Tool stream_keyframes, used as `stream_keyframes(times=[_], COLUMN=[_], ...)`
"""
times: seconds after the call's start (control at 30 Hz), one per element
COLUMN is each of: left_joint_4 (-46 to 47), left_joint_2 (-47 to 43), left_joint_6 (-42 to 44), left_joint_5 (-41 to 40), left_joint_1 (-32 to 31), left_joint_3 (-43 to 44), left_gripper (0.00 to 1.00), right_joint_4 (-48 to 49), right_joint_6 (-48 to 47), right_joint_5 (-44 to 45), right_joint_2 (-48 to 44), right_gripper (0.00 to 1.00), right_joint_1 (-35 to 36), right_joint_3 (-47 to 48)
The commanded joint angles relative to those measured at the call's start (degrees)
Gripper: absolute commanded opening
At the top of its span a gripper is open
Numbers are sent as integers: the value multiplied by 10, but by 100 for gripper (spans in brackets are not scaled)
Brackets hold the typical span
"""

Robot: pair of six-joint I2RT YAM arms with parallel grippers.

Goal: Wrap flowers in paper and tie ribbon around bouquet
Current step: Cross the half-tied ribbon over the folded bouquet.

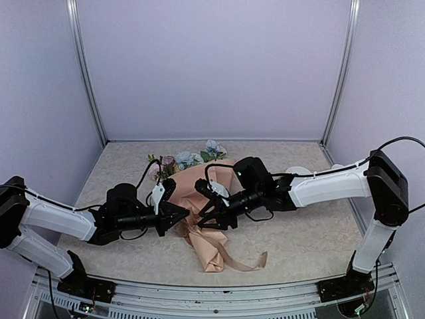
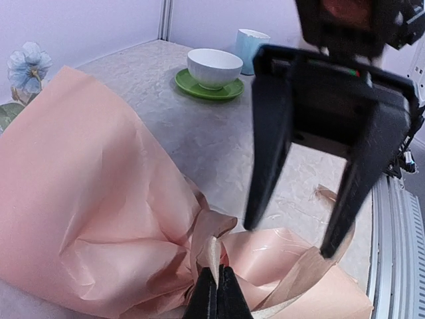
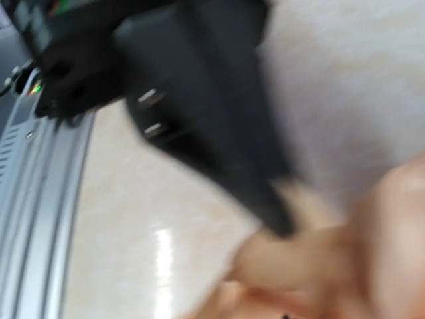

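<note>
We're plainly in a robot lab test booth here: plain lilac panels (image 1: 212,66) wall in a beige marbled table (image 1: 312,246) on three sides, aluminium posts (image 1: 85,73) at the back corners, a metal rail (image 1: 199,287) along the near edge, left arm (image 1: 60,219) and right arm (image 1: 332,186) bolted down there, a white bowl (image 2: 214,66) on a green saucer (image 2: 209,89)

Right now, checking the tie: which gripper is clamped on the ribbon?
The left gripper: its jaws are shut on the ribbon; the right gripper hangs open, gripping nothing.
</note>
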Motion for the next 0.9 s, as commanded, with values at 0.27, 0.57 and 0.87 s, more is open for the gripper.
stream_keyframes(times=[0.27,0.57,0.87], left_joint_4=[38,41,60], left_joint_2=[-12,-18,-16], left_joint_6=[-10,-19,-49], left_joint_5=[-9,-10,-24], left_joint_1=[-2,-3,-4], left_joint_3=[-9,-19,-48], left_gripper=[0,0,0], right_joint_4=[-14,-3,27], right_joint_6=[51,62,149], right_joint_5=[79,147,106], right_joint_2=[53,42,17], right_gripper=[40,8,0], right_joint_1=[68,68,8], right_joint_3=[15,2,-51])
